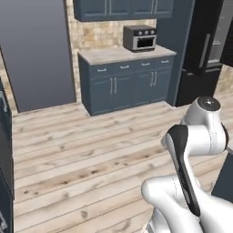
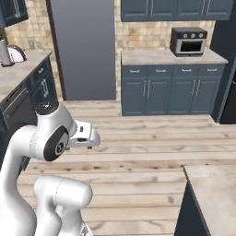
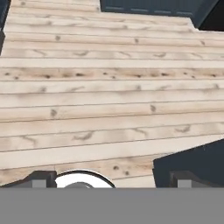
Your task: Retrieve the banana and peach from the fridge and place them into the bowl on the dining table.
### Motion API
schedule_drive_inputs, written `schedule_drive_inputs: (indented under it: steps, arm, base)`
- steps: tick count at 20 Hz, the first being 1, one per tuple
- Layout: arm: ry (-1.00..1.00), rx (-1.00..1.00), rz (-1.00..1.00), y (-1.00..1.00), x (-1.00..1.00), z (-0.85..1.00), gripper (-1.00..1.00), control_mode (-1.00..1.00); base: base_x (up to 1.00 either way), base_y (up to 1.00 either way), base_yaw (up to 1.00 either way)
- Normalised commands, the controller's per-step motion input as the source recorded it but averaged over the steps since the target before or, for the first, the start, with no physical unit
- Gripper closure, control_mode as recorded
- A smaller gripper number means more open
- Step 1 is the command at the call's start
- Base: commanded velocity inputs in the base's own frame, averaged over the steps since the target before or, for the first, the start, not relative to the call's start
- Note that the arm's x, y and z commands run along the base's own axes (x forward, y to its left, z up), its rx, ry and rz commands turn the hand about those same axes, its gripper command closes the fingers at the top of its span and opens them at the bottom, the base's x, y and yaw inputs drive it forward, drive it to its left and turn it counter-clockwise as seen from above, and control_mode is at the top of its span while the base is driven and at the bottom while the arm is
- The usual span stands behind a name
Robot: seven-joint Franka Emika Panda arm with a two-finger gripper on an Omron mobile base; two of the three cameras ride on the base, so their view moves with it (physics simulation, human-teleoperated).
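Two fingertips: dark stubs at the bottom of the hand view, left [image 3: 38, 179] and right [image 3: 183, 178], set wide apart
Gripper [image 3: 111, 179]: jaws spread, nothing between the tips, touching nothing; plank floor [image 3: 105, 92] lies beyond the tips
Grip contents: none, bare wood shows in the gap
One fridge [image 1: 207, 50]: tall black body with a long grey handle, at the right edge of the left base view, well apart from the fingers and off to their far right; in the hand view a black patch at the top right corner may be its foot, cannot tell
One dining table [image 2: 213, 193]: beige stone top on a dark blue-grey base, corner at the lower right of the right base view; its dark base [image 3: 192, 164] sits just beside the right fingertip in the hand view, not touching
One toaster oven [image 1: 140, 38]: grey box on the counter [image 1: 123, 55] far ahead of the fingers
Base cabinets [image 2: 170, 92]: one blue-grey run under that counter, four drawer fronts over the doors, well apart from the tips
Upper cabinets [image 2: 175, 8]: one blue-grey row above the oven
One kettle [image 2: 13, 54]: pale, on the left counter in the right base view, far left of the fingers
Arm [image 2: 50, 138]: folded close to the base, hand aimed down and forward at the floor
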Motion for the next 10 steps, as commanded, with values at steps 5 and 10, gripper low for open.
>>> schedule_drive_inputs:
  steps: [5,10]
  arm:
    - [0.0,0.0,0.0,0.0,0.0,0.0,-1.0,1.0]
    - [0.0,0.0,0.0,0.0,0.0,0.0,-1.0,1.0]
  base:
    - [0.7,-0.05,-0.45]
    - [0.61,-0.13,-0.51]
